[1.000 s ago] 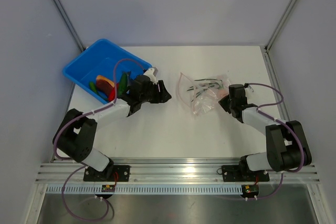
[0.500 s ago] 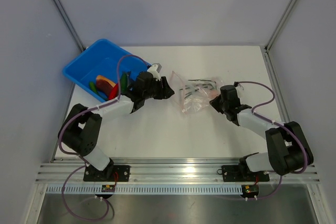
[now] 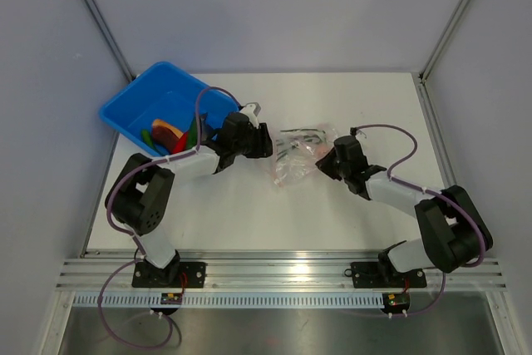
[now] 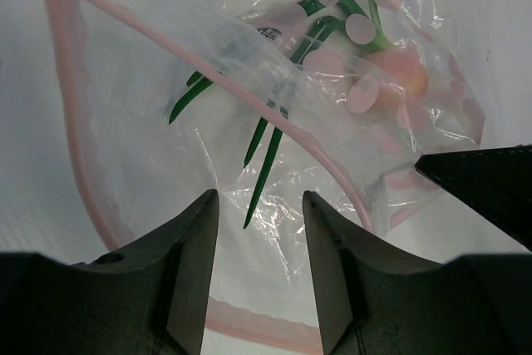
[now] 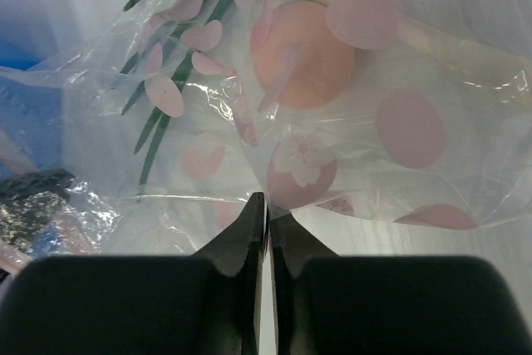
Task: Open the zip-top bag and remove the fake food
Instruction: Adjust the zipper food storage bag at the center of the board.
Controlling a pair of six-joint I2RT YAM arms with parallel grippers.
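The zip-top bag [image 3: 296, 152] lies crumpled at mid-table, clear with pink dots printed on it and green stems inside it. My left gripper [image 3: 259, 140] is open at the bag's left end. In the left wrist view its jaws [image 4: 258, 197] stand apart over the clear film, with the pink zip strip [image 4: 274, 120] running ahead. My right gripper [image 3: 322, 164] is shut on a fold of the bag [image 5: 332, 122] at its right end [image 5: 268, 197]. A pinkish-orange round shape [image 5: 303, 51] shows in the bag; print or toy, I cannot tell. Fake food [image 3: 169, 132] lies in the blue bin.
The blue bin [image 3: 141, 104] stands at the back left, just behind my left arm, holding red, orange and green toy pieces. Grey walls and metal posts close the table at the back and sides. My right gripper's finger shows in the left wrist view [image 4: 490, 184].
My right gripper has dragged the bag to the left. My left gripper has moved only a little, so both grippers are closer together.
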